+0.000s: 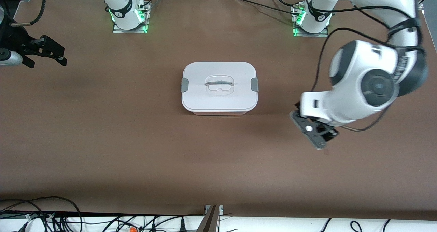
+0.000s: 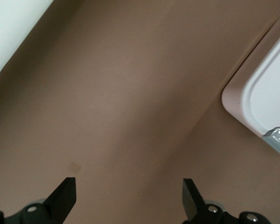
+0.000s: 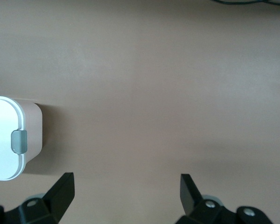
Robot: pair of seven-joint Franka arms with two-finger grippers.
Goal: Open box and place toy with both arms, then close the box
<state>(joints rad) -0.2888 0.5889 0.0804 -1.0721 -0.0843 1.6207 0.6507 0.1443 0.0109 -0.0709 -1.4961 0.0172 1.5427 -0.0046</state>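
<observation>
The worktop (image 1: 136, 139) is a broad, matte brown sheet, smooth and flat, with a white strip and loose black cables along the edge nearest the front camera.

Two white arms with dark grey joints rise from bases at the worktop's top edge. The left arm (image 1: 368, 78) curls down in glossy rounded segments at its own end of the worktop; the right arm shows mostly as its base and black wrist gear at the other end.

The box (image 1: 219, 87) sits at the middle of the worktop, between the two arms: a rounded-rectangular tub, pale pink at the wall, under a flat white lid (image 1: 218, 95). The lid is on, with a grey clip (image 1: 184, 84) at each short end and a clear recessed handle (image 1: 219, 85) at its centre.

The left pincer (image 1: 315, 131), black and angular, hangs over bare worktop toward the left arm's end, well apart from the box, fingers (image 2: 65, 193) spread wide and holding nothing. The right pincer (image 1: 51, 52) hangs over the right arm's end, fingers (image 3: 63, 189) likewise wide and empty.
</observation>
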